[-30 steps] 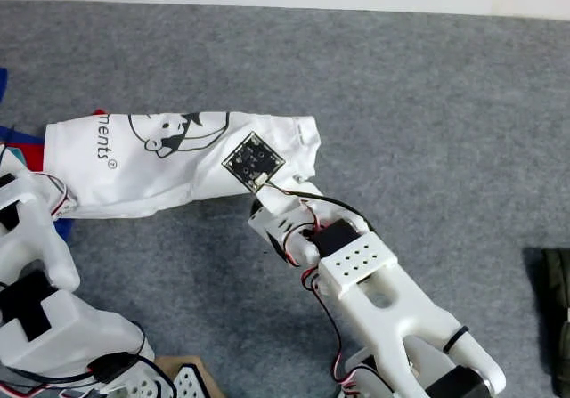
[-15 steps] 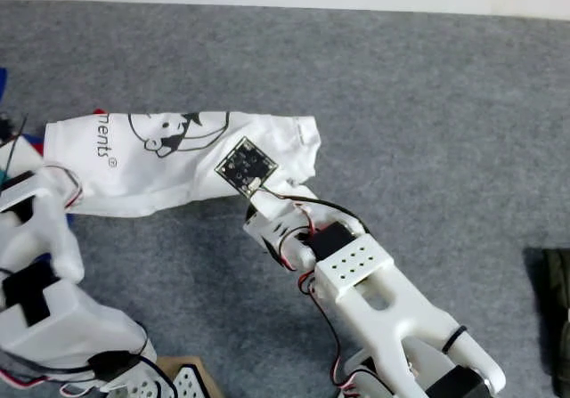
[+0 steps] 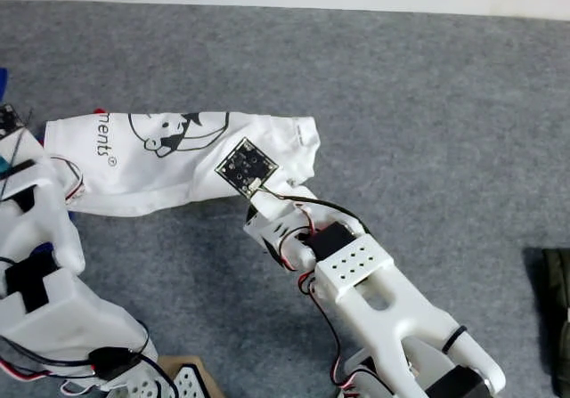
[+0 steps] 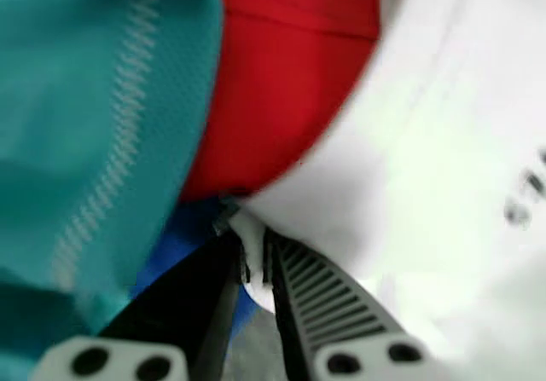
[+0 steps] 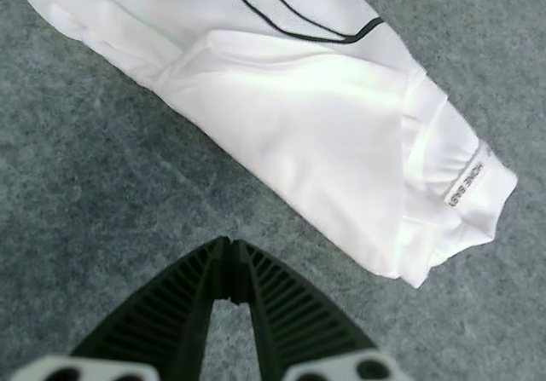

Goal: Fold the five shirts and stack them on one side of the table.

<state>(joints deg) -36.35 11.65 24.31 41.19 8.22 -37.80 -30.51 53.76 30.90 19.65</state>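
A white shirt [image 3: 169, 162] with a black drawing lies folded into a long strip across the left middle of the grey table. My left gripper [image 4: 256, 266] is shut on the edge of the white shirt [image 4: 426, 185] at its left end, above a red shirt [image 4: 281, 91], a teal shirt [image 4: 94, 100] and a strip of blue cloth [image 4: 183, 240]. My right gripper [image 5: 229, 262] is shut and holds nothing. It hangs over bare carpet just off the near edge of the white shirt [image 5: 316, 117], by its right end.
The left arm [image 3: 36, 264] stands along the table's left edge; the right arm [image 3: 374, 300] comes in from the near right. A dark object [image 3: 558, 313] lies at the right edge. A brown board [image 3: 191, 376] shows at the near edge. Grey carpet [image 3: 427, 122] lies open to the far right.
The left arm has moved away from the near edge along the table's left side. The right arm shifted slightly left, then stayed still. The white shirt has hardly moved.
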